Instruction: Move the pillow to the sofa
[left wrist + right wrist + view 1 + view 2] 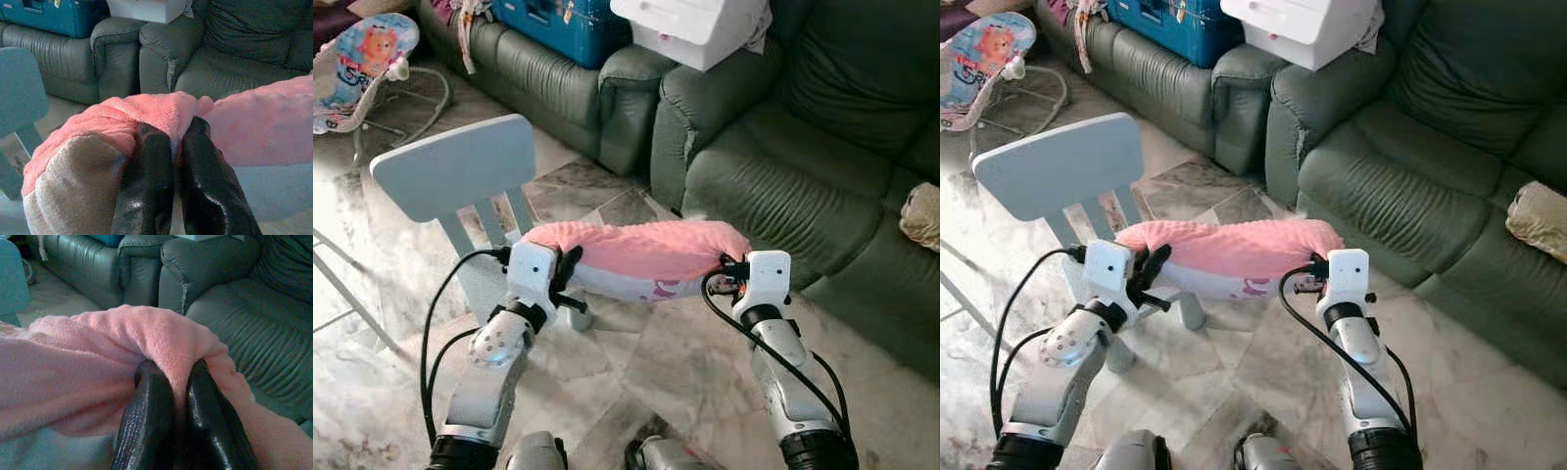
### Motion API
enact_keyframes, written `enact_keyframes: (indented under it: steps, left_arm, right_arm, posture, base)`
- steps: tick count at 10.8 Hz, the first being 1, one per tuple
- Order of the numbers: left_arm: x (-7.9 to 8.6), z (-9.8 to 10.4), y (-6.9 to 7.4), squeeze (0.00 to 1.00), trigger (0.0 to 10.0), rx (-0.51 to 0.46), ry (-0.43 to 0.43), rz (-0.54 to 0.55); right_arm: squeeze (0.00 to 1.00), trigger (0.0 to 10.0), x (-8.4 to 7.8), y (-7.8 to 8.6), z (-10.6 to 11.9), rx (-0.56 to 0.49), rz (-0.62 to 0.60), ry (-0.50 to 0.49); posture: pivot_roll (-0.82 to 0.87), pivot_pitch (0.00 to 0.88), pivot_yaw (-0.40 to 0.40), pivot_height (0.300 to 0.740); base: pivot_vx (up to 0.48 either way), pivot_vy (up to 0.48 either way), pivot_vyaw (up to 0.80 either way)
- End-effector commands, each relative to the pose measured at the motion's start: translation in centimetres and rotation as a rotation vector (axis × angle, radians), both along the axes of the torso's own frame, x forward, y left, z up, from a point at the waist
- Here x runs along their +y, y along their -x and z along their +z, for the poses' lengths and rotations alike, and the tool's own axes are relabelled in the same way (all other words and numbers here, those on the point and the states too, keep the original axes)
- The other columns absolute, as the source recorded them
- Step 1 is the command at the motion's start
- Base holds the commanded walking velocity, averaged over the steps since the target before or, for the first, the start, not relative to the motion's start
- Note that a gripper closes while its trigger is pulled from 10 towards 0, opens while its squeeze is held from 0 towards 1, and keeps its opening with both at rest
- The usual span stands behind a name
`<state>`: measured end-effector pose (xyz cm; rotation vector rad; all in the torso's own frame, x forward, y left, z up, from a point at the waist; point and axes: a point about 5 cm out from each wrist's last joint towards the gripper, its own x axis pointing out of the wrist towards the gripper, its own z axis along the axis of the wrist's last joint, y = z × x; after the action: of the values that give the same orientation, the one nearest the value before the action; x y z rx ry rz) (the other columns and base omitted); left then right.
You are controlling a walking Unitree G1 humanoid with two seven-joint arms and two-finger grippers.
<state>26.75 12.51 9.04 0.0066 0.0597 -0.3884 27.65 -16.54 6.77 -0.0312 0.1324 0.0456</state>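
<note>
The pink pillow (641, 253) hangs by the chair (460, 181), near the sofa (783, 166). The left gripper (570, 279) pinches one end. The right gripper (732, 269) pinches the other.

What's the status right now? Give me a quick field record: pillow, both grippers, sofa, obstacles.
pillow: pink pillow, held up between both arms, in front of the small chair
left gripper: jaws shut on pillow's left end
right gripper: jaws shut on pillow's right end
sofa: green sofa ahead and to the right, nearest seat cushion bare
obstacles: light blue chair just behind pillow; white box on sofa arm
</note>
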Motion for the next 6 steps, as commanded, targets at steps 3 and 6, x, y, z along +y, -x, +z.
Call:
enact_keyframes:
  steps: [3,6]
  left_arm:
    - [-0.33,0.24,0.03,0.0,10.0,-0.015,0.017,-0.024]
    - [-0.58,0.24,0.02,0.0,10.0,-0.013,0.029,-0.041]
  right_arm:
    - [0.0,10.0,-0.35,0.08,-0.09,0.001,-0.018,0.002]
    - [0.0,10.0,-0.3,0.07,-0.02,-0.005,-0.018,-0.004]
  posture:
    - [0.0,0.064,-0.054,0.74]
    - [0.0,0.063,-0.053,0.74]
  base:
    - [0.0,0.0,-0.8]
    - [0.294,0.0,-0.42]
